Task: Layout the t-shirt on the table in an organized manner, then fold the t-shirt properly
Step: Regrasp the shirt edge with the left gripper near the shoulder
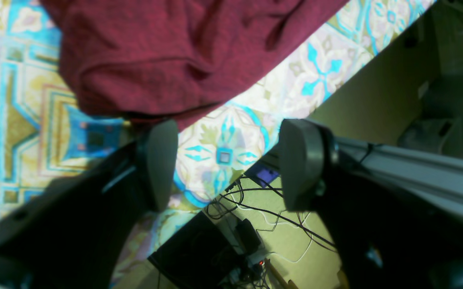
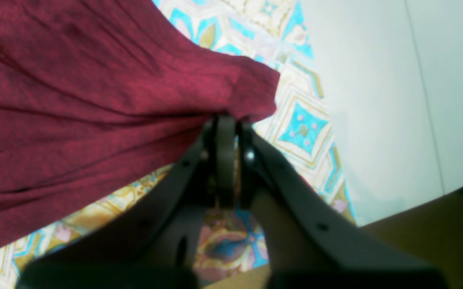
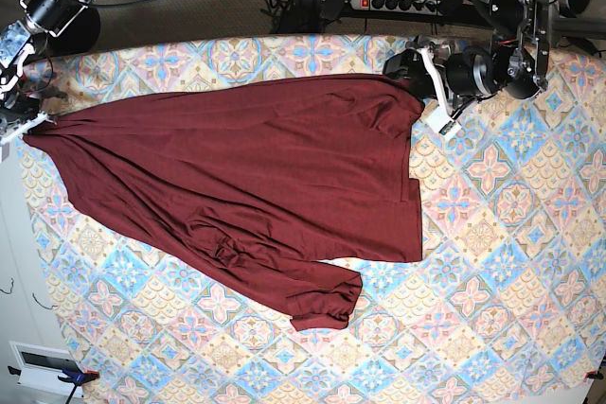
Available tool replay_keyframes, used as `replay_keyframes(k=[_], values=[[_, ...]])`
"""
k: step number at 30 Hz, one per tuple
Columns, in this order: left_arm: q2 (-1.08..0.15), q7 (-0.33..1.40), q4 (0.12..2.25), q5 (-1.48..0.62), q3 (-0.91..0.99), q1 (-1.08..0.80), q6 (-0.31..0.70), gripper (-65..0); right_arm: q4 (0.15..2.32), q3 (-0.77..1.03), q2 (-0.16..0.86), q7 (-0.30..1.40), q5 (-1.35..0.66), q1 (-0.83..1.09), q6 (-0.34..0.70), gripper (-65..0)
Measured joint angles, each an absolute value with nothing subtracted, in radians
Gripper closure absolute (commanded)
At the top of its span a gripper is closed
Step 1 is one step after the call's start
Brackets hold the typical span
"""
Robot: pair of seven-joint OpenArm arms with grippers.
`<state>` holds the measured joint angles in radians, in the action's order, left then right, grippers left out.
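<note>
1. Two arms in frame, one garment – the t-shirt (image 3: 256, 167), dark maroon, long sleeves, spread over the upper-left part of the surface (image 3: 511, 262) in the base view.
2. The shirt lies mostly flat but wrinkled; one sleeve runs down toward the middle of the surface and ends in a bunched cuff, with crumpled folds midway along it.
3. Right tool (image 2: 228, 124) – pressed together, pinching an edge of the shirt cloth at the surface's edge; in the right wrist view the fabric fans away from the fingertips in taut creases.
4. In the base view that pinched corner sits at the far left, where the shirt comes to a point.
5. Left tool (image 1: 227, 160) – spread wide, nothing between its pads (image 1: 161, 164); the shirt's edge is just beyond the tips, and one pad is at or very near the hem – cannot tell if it touches.
6. In the base view the left arm is at the shirt's top right corner, near the far edge of the surface.
7. Patterned cloth – blue, pink and cream tiles – covers the surface; the right third is bare of clothing.
8. Cables (image 1: 263, 208) and floor show past the surface's edge in the left wrist view.
</note>
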<state>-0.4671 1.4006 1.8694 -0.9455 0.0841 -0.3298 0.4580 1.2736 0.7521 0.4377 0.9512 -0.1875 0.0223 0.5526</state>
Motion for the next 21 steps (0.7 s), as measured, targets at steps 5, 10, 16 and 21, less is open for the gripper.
replay_keyframes(k=[5, 10, 16, 21], values=[[-0.445, 1.394, 1.819, -0.953, 0.13, -0.325, 0.461, -39.3, 1.274, 0.752, 0.438, 0.951, -0.187, 0.023, 0.553, -0.2], [-0.429, 1.349, 1.669, -0.964, 0.124, -0.332, 0.461, -39.3, 1.274, 0.752, 0.438, 0.951, -0.187, 0.022, 0.553, -0.2], [-0.379, 1.308, 1.63, -0.976, 0.125, -0.318, 0.464, -38.9, 1.277, 0.752, 0.437, 0.951, -0.188, 0.022, 0.553, -0.2], [-0.38, 1.316, 1.631, -0.973, 0.035, -0.315, 0.465, -21.1, 1.277, 0.752, 0.438, 0.952, -0.187, 0.022, 0.553, -0.2]])
